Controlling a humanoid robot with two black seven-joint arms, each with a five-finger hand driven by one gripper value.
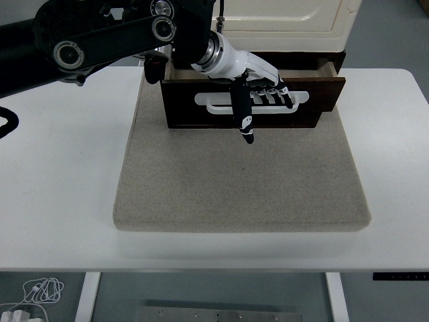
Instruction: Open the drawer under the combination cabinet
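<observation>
From the head view, my left hand (pixel 258 87) reaches in from the left edge, its fingers (pixel 277 94) hooked through the white handle (pixel 252 101) of the dark wooden drawer (pixel 253 100), gripping it. My thumb (pixel 241 114) hangs down over the drawer's front. The drawer stands pulled partly out from beneath the cream cabinet (pixel 288 23), its right side wall showing at the far end. Drawer and cabinet sit at the far edge of a grey felt mat (pixel 241 181), which lies on the white table (pixel 60 174). A coil of white cable (pixel 30 295) lies on the floor at the lower left.
</observation>
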